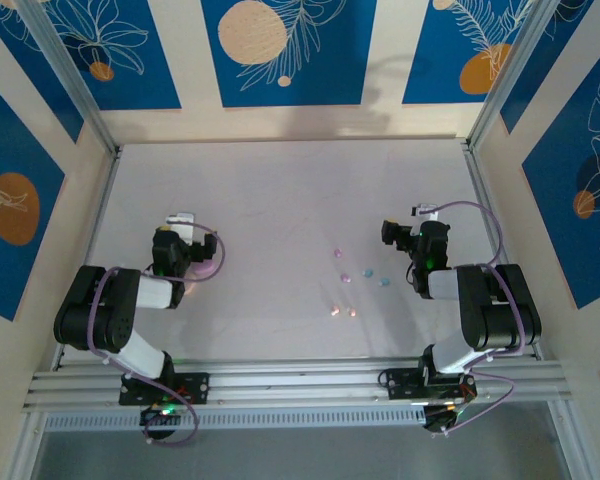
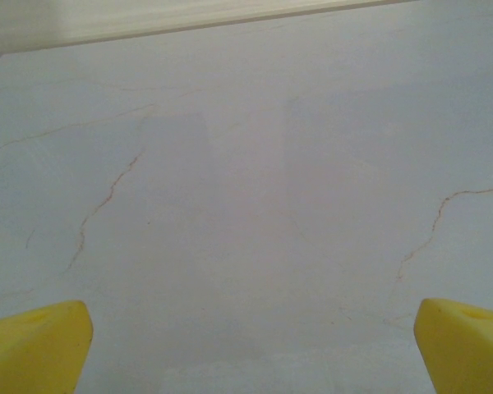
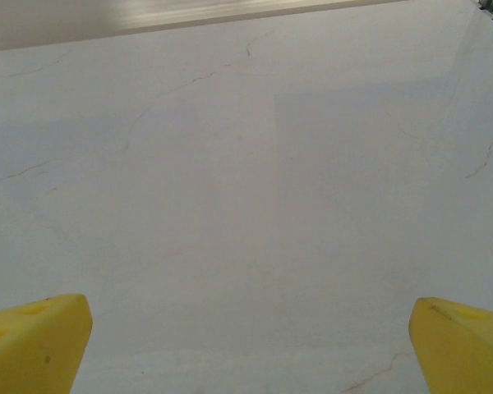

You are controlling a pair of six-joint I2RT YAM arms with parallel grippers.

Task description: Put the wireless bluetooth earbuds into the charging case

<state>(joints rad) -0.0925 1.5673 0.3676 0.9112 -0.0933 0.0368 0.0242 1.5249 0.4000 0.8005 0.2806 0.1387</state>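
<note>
Currently, wireless bluetooth earbuds (image 1: 345,278): lying scattered on the tabletop (image 1: 260,190), centre-right.
Nearer arm: right end effector (image 3: 251,328), jaws standing apart, sitting near, to their right.
Left end effector (image 2: 252,328): gaping too, waiting well apart.

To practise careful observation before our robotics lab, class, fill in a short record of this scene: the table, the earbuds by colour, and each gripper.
table: pale, with faint veins
earbuds: six tiny buds lying loose between the arms, closer to the right arm
purplish-pink pair: farthest from the arm bases
light blue pair: to the right of the purplish-pink ones, closest to the right arm
peach-pink pair: nearest the bases, side by side
left gripper: open, holding nothing, over bare table
right gripper: open, holding nothing, over bare table
</note>
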